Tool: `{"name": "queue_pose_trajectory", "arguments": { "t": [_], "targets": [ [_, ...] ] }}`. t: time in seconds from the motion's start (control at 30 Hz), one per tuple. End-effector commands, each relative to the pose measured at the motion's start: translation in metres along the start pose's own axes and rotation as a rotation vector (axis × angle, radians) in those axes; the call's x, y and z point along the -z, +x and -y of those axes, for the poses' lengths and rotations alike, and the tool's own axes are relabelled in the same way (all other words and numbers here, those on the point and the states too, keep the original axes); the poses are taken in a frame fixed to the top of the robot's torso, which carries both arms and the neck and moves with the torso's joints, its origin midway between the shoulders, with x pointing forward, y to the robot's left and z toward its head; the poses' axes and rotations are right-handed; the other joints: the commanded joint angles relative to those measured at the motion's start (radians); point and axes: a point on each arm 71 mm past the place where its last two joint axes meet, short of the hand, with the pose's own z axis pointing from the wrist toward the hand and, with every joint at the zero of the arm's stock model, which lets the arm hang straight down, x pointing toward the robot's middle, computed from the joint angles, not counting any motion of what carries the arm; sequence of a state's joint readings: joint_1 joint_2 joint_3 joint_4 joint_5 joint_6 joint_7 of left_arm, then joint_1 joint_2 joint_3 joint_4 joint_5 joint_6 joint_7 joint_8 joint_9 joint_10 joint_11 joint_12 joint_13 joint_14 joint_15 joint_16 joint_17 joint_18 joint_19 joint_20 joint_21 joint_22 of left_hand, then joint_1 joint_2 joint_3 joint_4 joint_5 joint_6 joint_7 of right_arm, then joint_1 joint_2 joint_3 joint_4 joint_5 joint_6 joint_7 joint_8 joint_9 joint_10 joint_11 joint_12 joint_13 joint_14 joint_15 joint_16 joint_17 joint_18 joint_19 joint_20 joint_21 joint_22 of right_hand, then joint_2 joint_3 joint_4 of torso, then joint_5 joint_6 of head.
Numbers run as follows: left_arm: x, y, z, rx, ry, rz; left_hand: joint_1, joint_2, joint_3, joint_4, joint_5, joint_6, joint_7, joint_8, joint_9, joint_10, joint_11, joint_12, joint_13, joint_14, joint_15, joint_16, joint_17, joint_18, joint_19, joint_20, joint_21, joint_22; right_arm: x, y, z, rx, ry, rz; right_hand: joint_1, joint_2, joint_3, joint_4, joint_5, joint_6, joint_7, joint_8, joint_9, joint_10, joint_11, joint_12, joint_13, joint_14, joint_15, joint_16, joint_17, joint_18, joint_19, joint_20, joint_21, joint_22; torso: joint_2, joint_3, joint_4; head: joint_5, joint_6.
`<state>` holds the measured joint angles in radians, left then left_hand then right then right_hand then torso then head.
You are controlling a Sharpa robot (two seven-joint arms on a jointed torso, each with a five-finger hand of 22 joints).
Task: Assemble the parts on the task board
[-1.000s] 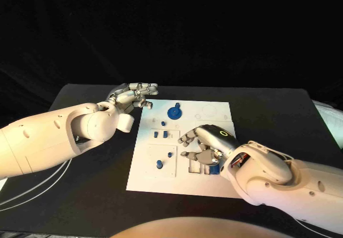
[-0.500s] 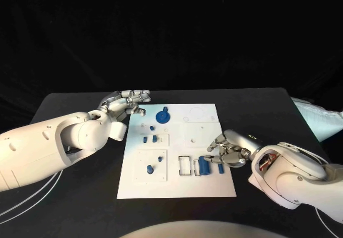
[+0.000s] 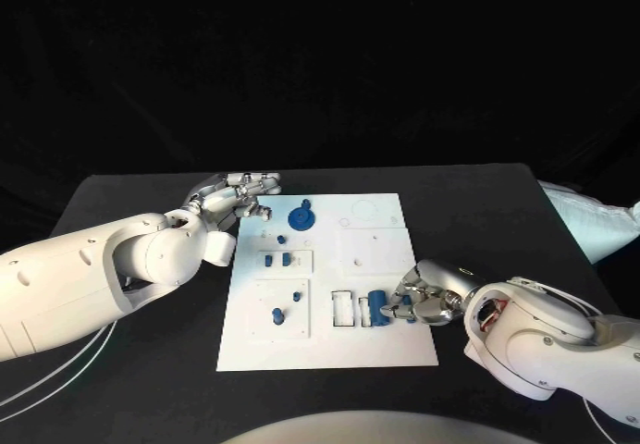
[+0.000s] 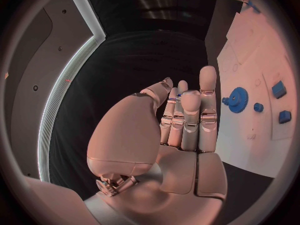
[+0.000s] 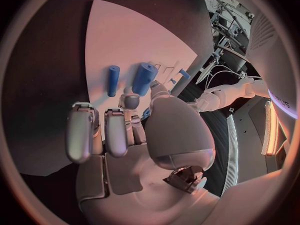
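Black table (image 3: 507, 199), dark backdrop behind. White task board (image 3: 380, 347) at table centre; blue gear (image 3: 302, 218) near its far edge. Left hand (image 3: 236, 196) off the board's far-left corner, fingers extended, holding nothing. Right hand (image 3: 429, 296) at the board's right edge reaches for a blue cylinder (image 5: 144, 78); a second blue peg (image 5: 113, 80) lies beside it.

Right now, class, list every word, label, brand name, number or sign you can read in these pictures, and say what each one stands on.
None can be read.
Task board: only faint outlines, no legible print.
Blue parts, such as the gear: no markings visible.
Right hand: a small ring-shaped mark on its back, not a letter or number that can be made out.
Left hand: no lettering visible.
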<state>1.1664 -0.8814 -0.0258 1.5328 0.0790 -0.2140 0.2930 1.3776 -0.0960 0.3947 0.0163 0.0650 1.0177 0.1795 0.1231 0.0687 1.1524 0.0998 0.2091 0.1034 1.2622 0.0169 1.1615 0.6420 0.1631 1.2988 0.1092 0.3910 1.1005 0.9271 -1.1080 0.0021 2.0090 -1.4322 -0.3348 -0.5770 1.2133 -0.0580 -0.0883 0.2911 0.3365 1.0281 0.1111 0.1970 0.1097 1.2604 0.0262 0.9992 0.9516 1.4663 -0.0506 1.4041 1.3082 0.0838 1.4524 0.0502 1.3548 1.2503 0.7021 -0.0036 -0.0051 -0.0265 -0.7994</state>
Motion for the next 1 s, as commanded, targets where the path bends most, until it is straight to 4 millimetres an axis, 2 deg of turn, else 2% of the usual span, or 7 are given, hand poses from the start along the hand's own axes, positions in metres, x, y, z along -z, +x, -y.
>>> {"name": "queue_pose_trajectory", "arguments": {
  "t": [0.03,0.07,0.17,0.43,0.57,0.83,1.0],
  "targets": [
    [0.000,0.002,0.000,0.004,0.005,-0.021,0.004,0.001,-0.006,-0.002,-0.001,-0.008,0.000,0.003,-0.001,-0.009,0.000,0.005,0.002,-0.007,-0.001,-0.005,-0.001,0.016,-0.007,0.003,-0.004,-0.001,-0.002,0.004,0.000,0.022,0.018,-0.024,-0.008,0.005,-0.006,0.000,-0.006,-0.005,-0.002,0.005,0.002,-0.001,0.001,0.011,0.013,0.063,0.002,0.006,0.004,-0.014,0.002,0.002,0.007,0.002,0.001,-0.0004,-0.0011,0.000,-0.001],
    [0.000,0.002,0.000,0.004,0.004,-0.021,0.004,0.001,-0.006,-0.002,-0.001,-0.008,0.000,0.003,-0.001,-0.009,0.000,0.005,0.002,-0.007,-0.001,-0.005,-0.001,0.016,-0.007,0.003,-0.004,-0.001,-0.003,0.004,-0.001,0.021,0.016,-0.024,-0.008,0.008,-0.009,-0.001,-0.006,-0.005,-0.003,0.007,0.003,0.004,0.001,0.021,0.026,0.063,0.001,0.007,0.006,-0.014,0.003,0.002,0.008,0.005,0.001,-0.0017,-0.0004,0.000,-0.003],
    [0.000,0.002,0.000,0.004,0.004,-0.021,0.004,0.001,-0.006,-0.002,-0.001,-0.008,0.000,0.003,-0.001,-0.009,0.000,0.005,0.002,-0.007,-0.001,-0.005,-0.001,0.016,-0.007,0.003,-0.004,-0.001,-0.006,0.006,-0.003,0.022,0.010,-0.023,-0.008,0.011,-0.014,-0.001,-0.006,-0.005,-0.003,0.010,0.004,0.010,0.000,0.034,0.043,0.064,0.001,0.010,0.011,-0.015,0.004,0.002,0.011,0.009,0.001,-0.0014,-0.0010,0.005,-0.005],
    [0.000,0.001,-0.001,0.004,0.002,-0.019,0.003,0.001,-0.007,-0.002,-0.001,-0.008,0.000,0.003,-0.001,-0.009,0.000,0.006,0.002,-0.007,-0.001,-0.005,-0.001,0.017,-0.007,0.003,-0.005,-0.002,-0.012,0.010,-0.007,0.048,0.003,-0.036,-0.016,0.022,-0.035,0.000,-0.011,-0.005,-0.005,0.020,0.010,0.028,-0.001,0.074,0.098,0.066,0.000,0.024,0.029,-0.017,0.008,0.002,0.020,0.022,0.001,-0.0009,0.0046,0.006,-0.009],
    [0.000,0.001,-0.001,0.004,0.000,-0.019,0.000,0.002,-0.009,0.000,-0.001,-0.009,0.000,0.003,-0.001,-0.011,0.001,0.007,0.002,-0.008,-0.001,-0.004,-0.001,0.017,-0.008,0.004,-0.007,-0.003,-0.015,0.013,-0.008,0.065,-0.003,-0.044,-0.002,0.020,-0.043,-0.004,-0.017,-0.006,-0.005,0.025,0.014,0.030,-0.002,0.083,0.113,0.067,0.000,0.029,0.036,-0.018,0.009,0.002,0.024,0.027,0.001,-0.0012,0.0032,0.010,-0.003],
    [0.000,0.001,-0.001,0.004,-0.004,-0.019,0.000,0.002,-0.009,0.000,-0.001,-0.009,0.000,0.003,-0.001,-0.011,0.001,0.007,0.002,-0.008,-0.001,-0.004,-0.001,0.017,-0.008,0.004,-0.007,-0.003,-0.019,0.017,-0.009,0.083,-0.004,-0.059,0.022,0.014,-0.056,-0.007,-0.027,-0.009,-0.005,0.031,0.019,0.031,-0.001,0.092,0.133,0.068,0.000,0.035,0.044,-0.020,0.010,0.002,0.028,0.034,0.000,-0.0019,0.0049,0.011,-0.006],
    [0.000,0.001,-0.002,0.005,-0.006,-0.020,0.000,0.002,-0.009,0.000,-0.001,-0.009,0.000,0.003,-0.001,-0.011,0.001,0.007,0.002,-0.008,-0.001,-0.004,-0.001,0.017,-0.008,0.004,-0.007,-0.003,-0.021,0.017,-0.005,0.057,0.014,-0.056,0.095,0.050,-0.040,-0.025,0.033,-0.006,-0.007,0.045,0.028,0.032,-0.005,0.095,0.153,0.068,-0.002,0.038,0.047,-0.020,0.010,0.000,0.032,0.038,0.000,-0.0023,0.0035,0.012,-0.006]
  ]
}}
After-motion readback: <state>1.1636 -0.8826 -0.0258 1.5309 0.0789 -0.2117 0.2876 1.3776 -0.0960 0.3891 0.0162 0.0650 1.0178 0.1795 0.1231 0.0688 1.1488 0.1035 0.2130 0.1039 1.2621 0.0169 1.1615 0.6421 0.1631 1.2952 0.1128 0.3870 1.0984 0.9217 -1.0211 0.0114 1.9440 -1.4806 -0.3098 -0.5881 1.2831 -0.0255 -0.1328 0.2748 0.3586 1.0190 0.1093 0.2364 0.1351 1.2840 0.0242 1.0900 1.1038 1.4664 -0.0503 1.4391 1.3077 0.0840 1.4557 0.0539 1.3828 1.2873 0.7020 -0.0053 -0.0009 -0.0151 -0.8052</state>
